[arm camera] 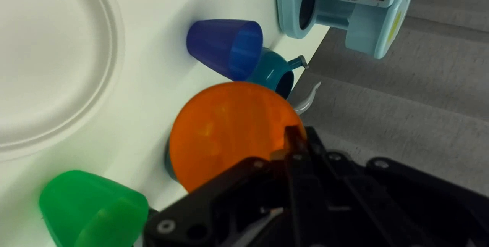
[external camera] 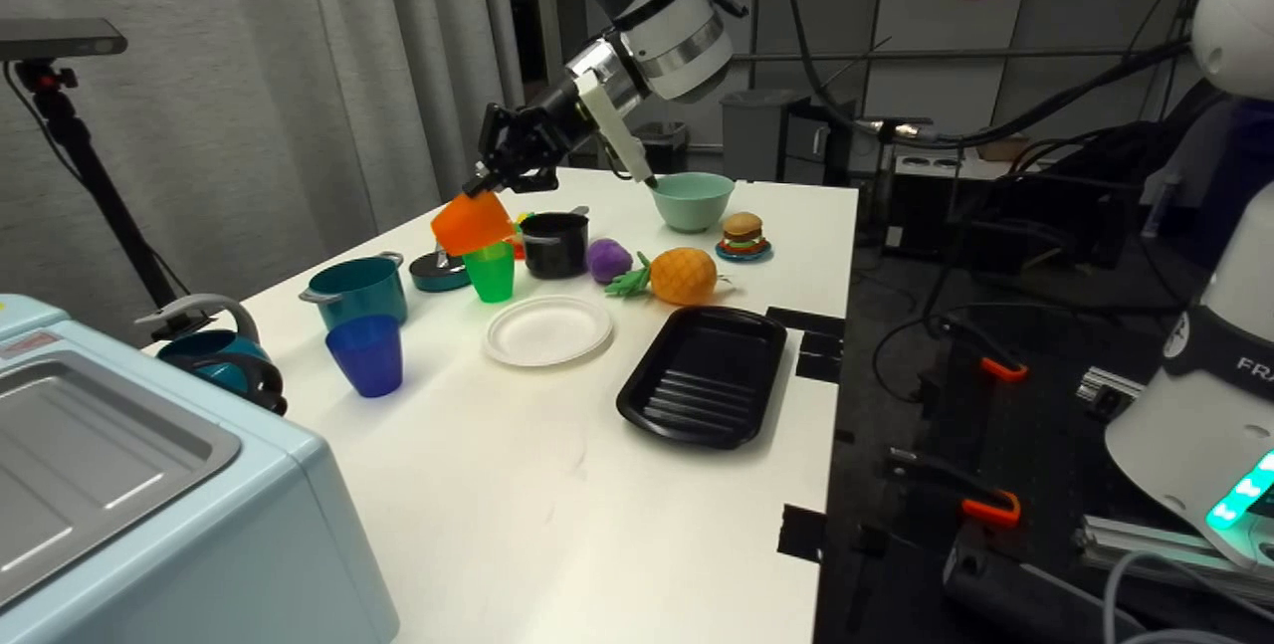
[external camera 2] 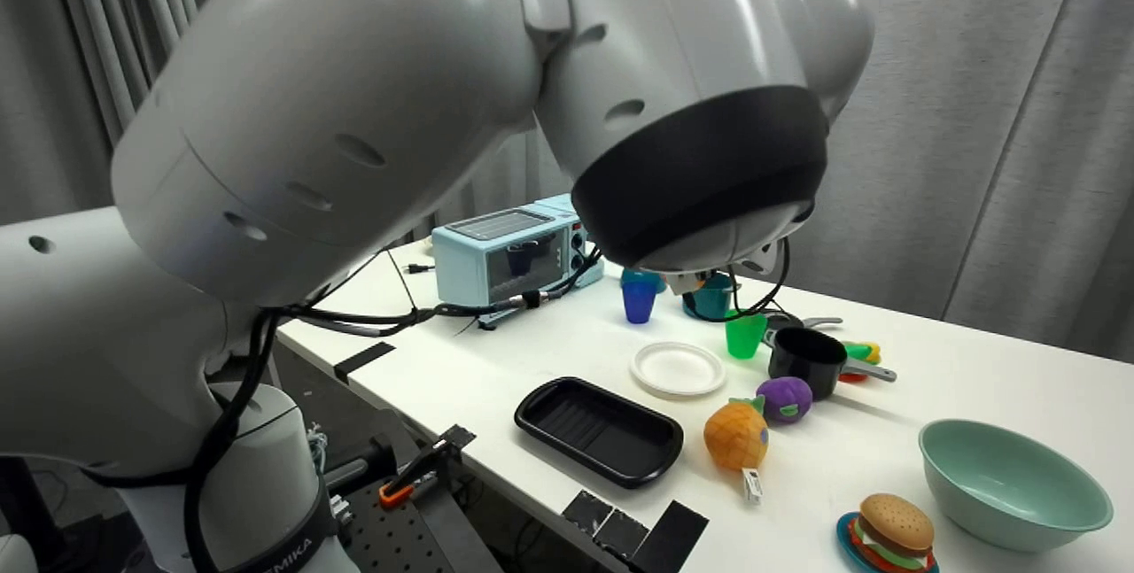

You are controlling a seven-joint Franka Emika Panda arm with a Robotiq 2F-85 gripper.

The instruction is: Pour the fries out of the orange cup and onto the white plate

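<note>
Gripper point(arm camera: 303, 134) nearest wrist lens, pinched on wall of orange cup point(arm camera: 229, 132), aloft, tilted, apparently just off white plate point(external camera: 548, 331). Done, by the look: grasp, lift. Remaining: shift across, tip out. Fries: none to see on plate; inside cup, can't tell.

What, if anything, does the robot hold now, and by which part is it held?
The tapered orange plastic cup, tilted, is held by one side of its wall, apparently near the rim, between the jaws.
</note>
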